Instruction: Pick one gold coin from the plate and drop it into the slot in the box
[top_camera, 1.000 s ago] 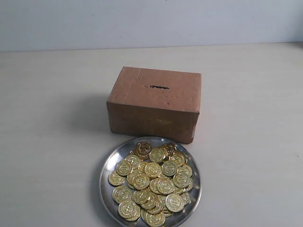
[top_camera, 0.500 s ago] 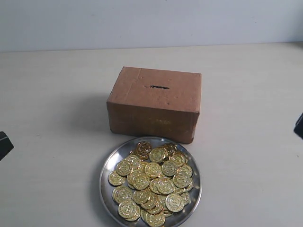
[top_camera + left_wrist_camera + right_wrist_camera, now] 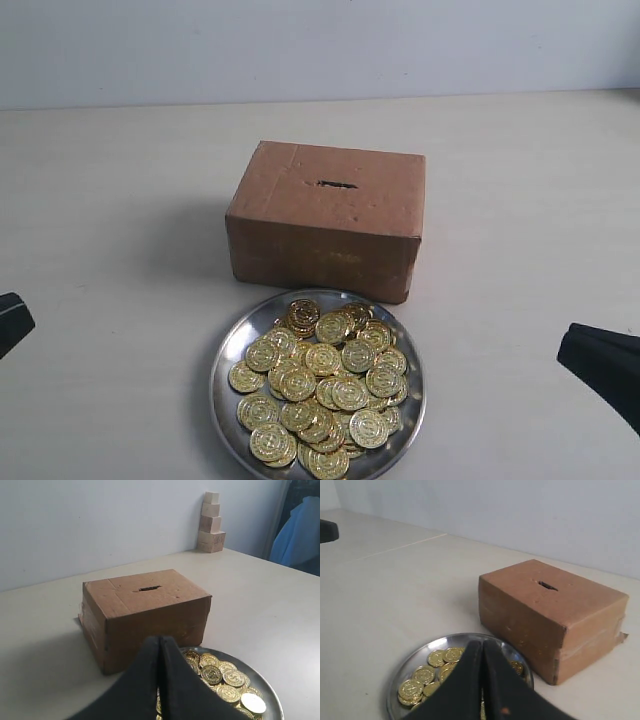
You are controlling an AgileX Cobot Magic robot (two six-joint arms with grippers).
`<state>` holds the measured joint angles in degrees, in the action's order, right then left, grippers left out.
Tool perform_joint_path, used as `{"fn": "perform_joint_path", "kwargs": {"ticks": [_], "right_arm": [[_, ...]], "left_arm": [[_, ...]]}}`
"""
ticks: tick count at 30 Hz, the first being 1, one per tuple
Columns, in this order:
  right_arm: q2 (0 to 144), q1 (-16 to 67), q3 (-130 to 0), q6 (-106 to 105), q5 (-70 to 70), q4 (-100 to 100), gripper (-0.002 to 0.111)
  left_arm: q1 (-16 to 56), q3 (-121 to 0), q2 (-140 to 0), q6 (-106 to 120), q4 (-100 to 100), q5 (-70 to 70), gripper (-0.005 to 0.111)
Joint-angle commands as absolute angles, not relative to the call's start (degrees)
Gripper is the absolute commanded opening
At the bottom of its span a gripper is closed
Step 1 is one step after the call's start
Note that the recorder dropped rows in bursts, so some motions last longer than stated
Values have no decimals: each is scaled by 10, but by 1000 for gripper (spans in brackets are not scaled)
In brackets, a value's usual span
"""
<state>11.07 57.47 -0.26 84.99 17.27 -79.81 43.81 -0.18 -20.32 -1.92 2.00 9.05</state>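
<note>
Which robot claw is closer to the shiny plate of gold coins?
The right, slightly. The right gripper sits right of the round silver metal plate; the left gripper lies farther off on its left.

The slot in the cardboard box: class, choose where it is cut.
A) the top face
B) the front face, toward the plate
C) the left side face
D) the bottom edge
A: the slot shows as a short dark slit in the top face of the box; the front face is unbroken.
</note>
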Motion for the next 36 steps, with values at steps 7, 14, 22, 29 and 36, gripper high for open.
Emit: {"fn": "perform_joint_path", "kwargs": {"ticks": [7,14,22,29,36], "right_arm": [[109,573,0,1008,167,-748,0],[109,573,0,1007,196,-751,0],[109,573,0,1007,196,-751,0],[60,467,0,1007,146,-751,0],[24,269,0,1007,136,-751,0]], "left_arm": [[440,0,-199,-20,26,90,0],[440,0,-199,-20,26,90,0],[435,0,-184,-20,26,89,0],[257,0,-94,-20,26,89,0],[111,0,-42,-20,26,89,0]]}}
